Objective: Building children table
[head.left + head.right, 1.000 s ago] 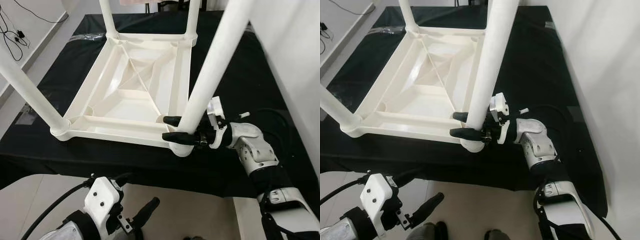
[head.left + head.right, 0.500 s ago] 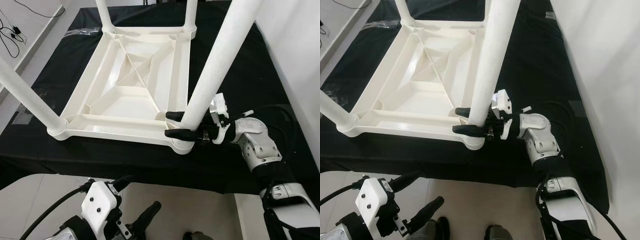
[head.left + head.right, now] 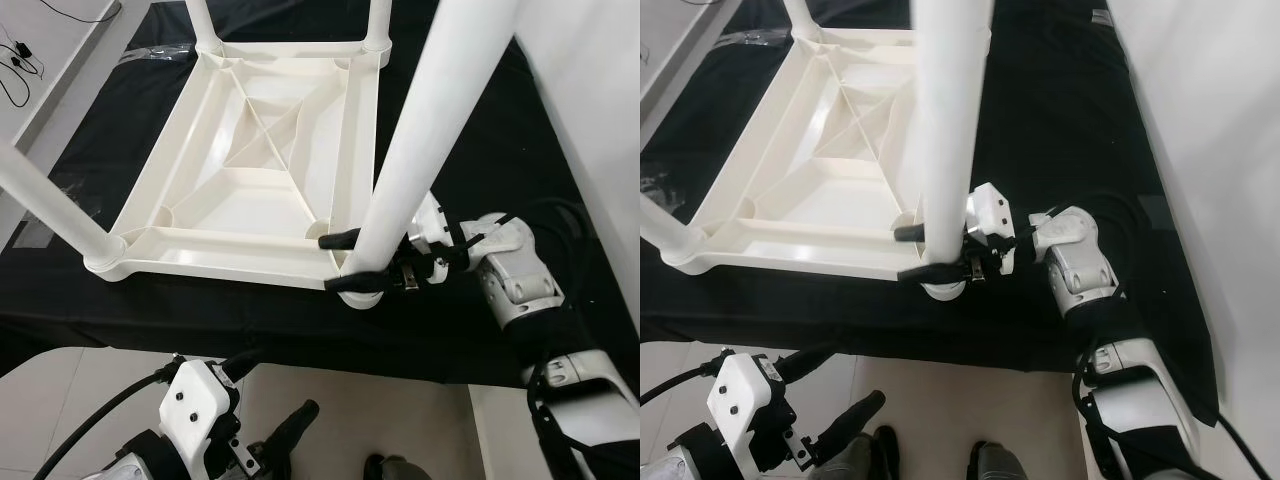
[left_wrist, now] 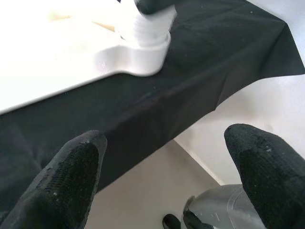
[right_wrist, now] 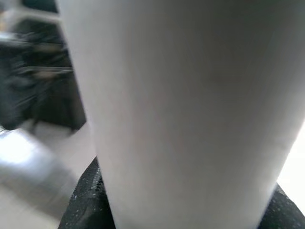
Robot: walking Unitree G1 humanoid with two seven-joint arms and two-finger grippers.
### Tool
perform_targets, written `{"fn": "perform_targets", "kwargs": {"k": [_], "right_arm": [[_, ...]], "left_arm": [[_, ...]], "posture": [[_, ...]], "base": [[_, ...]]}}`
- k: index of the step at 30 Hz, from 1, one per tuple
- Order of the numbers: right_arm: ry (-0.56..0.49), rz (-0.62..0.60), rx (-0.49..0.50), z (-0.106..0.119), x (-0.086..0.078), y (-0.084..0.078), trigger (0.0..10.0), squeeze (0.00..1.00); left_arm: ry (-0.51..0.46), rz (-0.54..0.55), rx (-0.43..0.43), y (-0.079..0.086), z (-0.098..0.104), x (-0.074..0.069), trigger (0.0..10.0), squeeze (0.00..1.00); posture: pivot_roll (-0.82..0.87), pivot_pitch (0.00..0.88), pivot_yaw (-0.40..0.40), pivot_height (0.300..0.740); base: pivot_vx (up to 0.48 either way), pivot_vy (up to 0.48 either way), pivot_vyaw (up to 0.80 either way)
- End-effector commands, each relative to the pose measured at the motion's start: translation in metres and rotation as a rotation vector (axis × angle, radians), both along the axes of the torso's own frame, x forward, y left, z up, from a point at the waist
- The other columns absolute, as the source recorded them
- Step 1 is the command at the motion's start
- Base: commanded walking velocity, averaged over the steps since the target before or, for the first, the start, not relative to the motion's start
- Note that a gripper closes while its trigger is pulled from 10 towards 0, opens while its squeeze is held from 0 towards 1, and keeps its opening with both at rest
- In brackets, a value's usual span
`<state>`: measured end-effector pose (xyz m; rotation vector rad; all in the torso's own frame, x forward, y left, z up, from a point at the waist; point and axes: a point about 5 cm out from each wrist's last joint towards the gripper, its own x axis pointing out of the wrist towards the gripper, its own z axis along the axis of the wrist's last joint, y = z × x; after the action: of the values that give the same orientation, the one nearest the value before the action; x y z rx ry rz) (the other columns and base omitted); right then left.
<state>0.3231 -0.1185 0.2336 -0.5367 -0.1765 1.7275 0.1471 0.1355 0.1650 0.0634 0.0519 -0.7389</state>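
A: Nearest us, left gripper (image 3: pixel 270 450) hangs below the black cloth's (image 3: pixel 250 330) front edge, fingers spread, holding nothing.

B: Right gripper (image 3: pixel 345 262)?

A: We see it clamped around the near-right leg (image 3: pixel 415 150), just above its corner socket (image 3: pixel 360 292), one finger on each side.

B: Table?

A: White tabletop (image 3: pixel 250 190) lies upside down on the cloth. Near-left leg (image 3: pixel 45 200) and two far legs (image 3: pixel 205 25) stand in their corners beyond.
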Motion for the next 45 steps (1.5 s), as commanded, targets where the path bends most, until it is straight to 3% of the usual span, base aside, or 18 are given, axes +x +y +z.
{"fn": "perform_targets", "kwargs": {"k": [1,11,13,23,28,35,39,45], "right_arm": [[0.081,0.106,-0.095,-0.018,-0.007,0.013,10.0,0.00],[0.105,0.113,-0.137,-0.015,0.003,0.022,10.0,0.00],[0.149,0.103,-0.108,-0.011,0.010,0.029,10.0,0.00],[0.217,0.091,-0.073,-0.014,0.016,0.034,10.0,0.00],[0.151,-0.089,0.024,-0.014,0.032,0.044,10.0,0.00],[0.146,-0.154,0.164,-0.011,0.032,0.041,10.0,0.00],[0.144,-0.169,0.182,-0.013,0.032,0.041,10.0,0.00],[0.057,-0.226,0.101,-0.025,0.031,0.034,10.0,0.00]], "left_arm": [[0.015,-0.009,0.007,0.001,0.001,-0.003,10.0,0.00],[0.013,-0.007,0.003,0.000,0.001,-0.002,10.0,0.00],[0.010,-0.003,0.001,-0.001,0.001,-0.002,10.0,0.00],[0.011,-0.002,-0.003,-0.001,0.002,-0.002,10.0,0.00],[0.012,0.000,-0.007,-0.001,0.002,-0.003,10.0,0.00],[0.015,0.000,-0.010,-0.001,0.002,-0.003,10.0,0.00],[0.015,-0.001,-0.011,-0.001,0.002,-0.003,10.0,0.00],[0.023,-0.005,-0.012,0.000,0.001,-0.003,10.0,0.00]], "posture": [[0.07,0.320,0.032,0.740],[0.08,0.320,0.021,0.740],[0.07,0.322,0.018,0.740],[0.07,0.324,0.016,0.740],[0.07,0.325,0.015,0.740],[0.07,0.324,0.021,0.740],[0.07,0.324,0.021,0.740],[0.06,0.317,0.027,0.740]], "base": [[0.000,0.000,0.00],[0.000,0.000,0.00],[0.000,0.000,0.00],[0.000,0.000,0.00],[0.000,0.000,0.00],[0.000,0.000,0.00],[0.000,0.000,0.00],[0.000,0.000,0.00]]}}
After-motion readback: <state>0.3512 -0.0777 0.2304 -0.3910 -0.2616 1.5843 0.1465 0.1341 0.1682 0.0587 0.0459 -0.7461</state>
